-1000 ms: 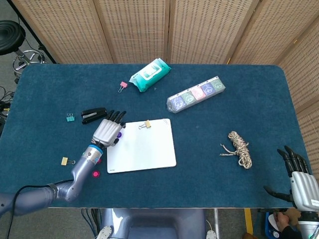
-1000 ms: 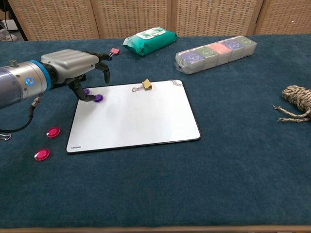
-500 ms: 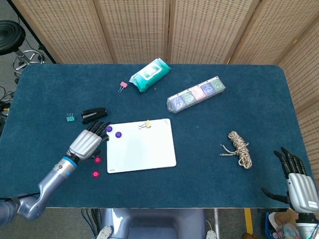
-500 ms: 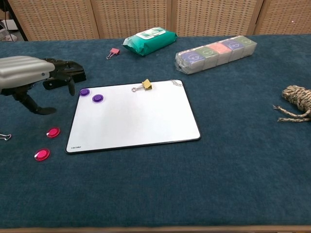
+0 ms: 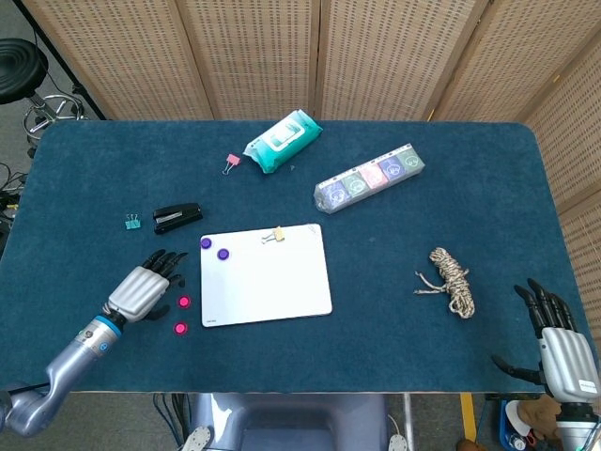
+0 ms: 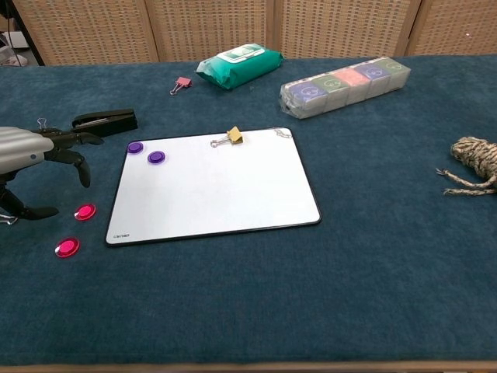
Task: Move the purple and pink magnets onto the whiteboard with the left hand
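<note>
Two purple magnets (image 5: 206,242) (image 5: 223,254) lie on the top-left corner of the whiteboard (image 5: 272,282); the chest view shows the purple magnets (image 6: 135,147) (image 6: 157,157) on the whiteboard (image 6: 217,190) too. Two pink magnets (image 5: 184,302) (image 5: 179,329) lie on the cloth left of the board, seen as pink magnets (image 6: 85,211) (image 6: 67,247) in the chest view. My left hand (image 5: 141,290) hovers open just left of them, fingers spread, holding nothing; the left hand (image 6: 35,159) shows at the chest view's left edge. My right hand (image 5: 556,343) is open at the table's near right corner.
A black stapler (image 5: 177,217), teal clip (image 5: 132,222), pink clip (image 5: 231,163) and green wipes pack (image 5: 282,140) lie beyond the board. A gold binder clip (image 5: 275,235) sits on its top edge. A plastic-wrapped row of square packs and a rope coil (image 5: 452,278) lie to the right.
My left hand has left the two purple magnets on the board's corner and drawn back left and toward the table's near edge, ending beside the pink magnets. The right hand barely shifted.
</note>
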`<state>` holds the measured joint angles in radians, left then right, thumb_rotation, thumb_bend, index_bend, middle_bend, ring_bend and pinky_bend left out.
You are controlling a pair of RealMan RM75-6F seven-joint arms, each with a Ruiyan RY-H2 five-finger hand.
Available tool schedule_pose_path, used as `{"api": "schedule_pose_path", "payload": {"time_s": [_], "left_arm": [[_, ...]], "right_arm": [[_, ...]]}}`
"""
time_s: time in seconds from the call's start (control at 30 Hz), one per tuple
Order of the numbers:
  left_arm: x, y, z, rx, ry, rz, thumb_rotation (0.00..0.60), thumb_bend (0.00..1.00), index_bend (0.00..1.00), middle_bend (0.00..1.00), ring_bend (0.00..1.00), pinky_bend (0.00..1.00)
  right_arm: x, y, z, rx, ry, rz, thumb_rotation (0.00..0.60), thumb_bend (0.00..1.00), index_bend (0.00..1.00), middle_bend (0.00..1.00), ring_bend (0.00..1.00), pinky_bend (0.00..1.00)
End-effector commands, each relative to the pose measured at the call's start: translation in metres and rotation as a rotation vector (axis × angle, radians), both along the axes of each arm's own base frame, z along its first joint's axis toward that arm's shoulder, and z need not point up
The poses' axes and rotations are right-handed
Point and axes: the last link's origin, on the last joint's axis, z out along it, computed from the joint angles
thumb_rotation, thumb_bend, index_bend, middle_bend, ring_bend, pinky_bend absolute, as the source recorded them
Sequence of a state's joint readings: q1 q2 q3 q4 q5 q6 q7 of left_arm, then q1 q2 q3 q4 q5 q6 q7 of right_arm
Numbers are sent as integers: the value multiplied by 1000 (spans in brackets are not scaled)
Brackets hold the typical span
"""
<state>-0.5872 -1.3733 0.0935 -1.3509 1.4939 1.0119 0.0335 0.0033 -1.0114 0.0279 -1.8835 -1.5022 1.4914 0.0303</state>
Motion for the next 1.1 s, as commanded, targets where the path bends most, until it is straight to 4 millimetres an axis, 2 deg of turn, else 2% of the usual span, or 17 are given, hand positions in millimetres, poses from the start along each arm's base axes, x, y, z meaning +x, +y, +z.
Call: {"api": "schedule_pose_path", "payload": {"time_s": [0.03,0.53,0.93,1.1], "left_arm": [[0,-1,-4,-5,2,-4,600,294,381,0,0,0],[3,-1,-22,-18,5,-3,600,294,413,0,0,0],[3,-3,-29,-26,7,2,600,294,418,0,0,0],[2,-4,-32,-29,8,1,600,294,456,0,0,0]], "right_arm": [[0,0,0,-1,-1,0,600,0,83,0,0,0],[0,0,2,-1,-5,-2,600,0,83,0,0,0],[0,0,3,-3,-10,-2,600,0,83,0,0,0],[0,0,3,-2,-10,-1,600,0,83,0,0,0]]}}
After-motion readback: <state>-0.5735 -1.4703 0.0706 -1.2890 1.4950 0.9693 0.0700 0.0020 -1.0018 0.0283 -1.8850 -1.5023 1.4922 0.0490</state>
